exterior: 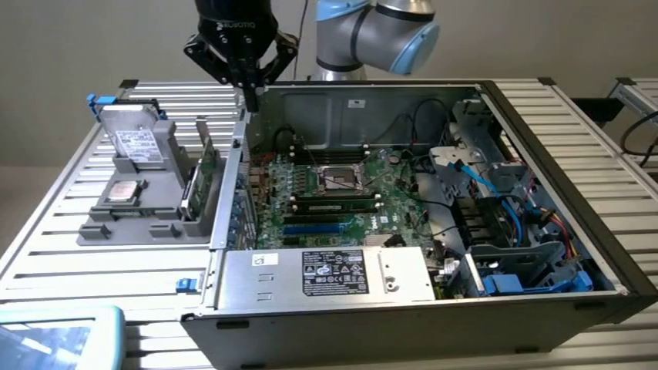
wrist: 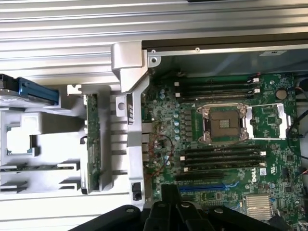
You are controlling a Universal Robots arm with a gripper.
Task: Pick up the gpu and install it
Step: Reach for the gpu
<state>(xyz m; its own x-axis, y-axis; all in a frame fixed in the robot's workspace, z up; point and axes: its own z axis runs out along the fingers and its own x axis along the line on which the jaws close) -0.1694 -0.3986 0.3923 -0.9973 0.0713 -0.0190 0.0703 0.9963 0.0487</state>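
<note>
In the exterior view my gripper (exterior: 250, 99) hangs above the far corner of the open computer case (exterior: 308, 116), over its wall on the exterior view's left. The fingers are pressed together and hold nothing. The gpu (exterior: 209, 158) stands on edge in the grey holder (exterior: 134, 223) just outside that same case wall, lower than my fingertips and untouched, so I judge the pick not yet begun. In the wrist view I look straight down. My gripper (wrist: 171, 197), fingers together, shows close to the case wall, with the motherboard (wrist: 216, 144) lying inside the case (wrist: 216, 60). The gpu (wrist: 93, 139) appears as a thin green strip, edge-on, in the holder (wrist: 53, 139) just beside the case wall. To pick well, I reckon I must cross to the outer side of that wall and part my fingers before descending. I should set them across the card's thin edge, seat on bare board rather than on components, and draw it straight up so it does not bind in its slot.
</note>
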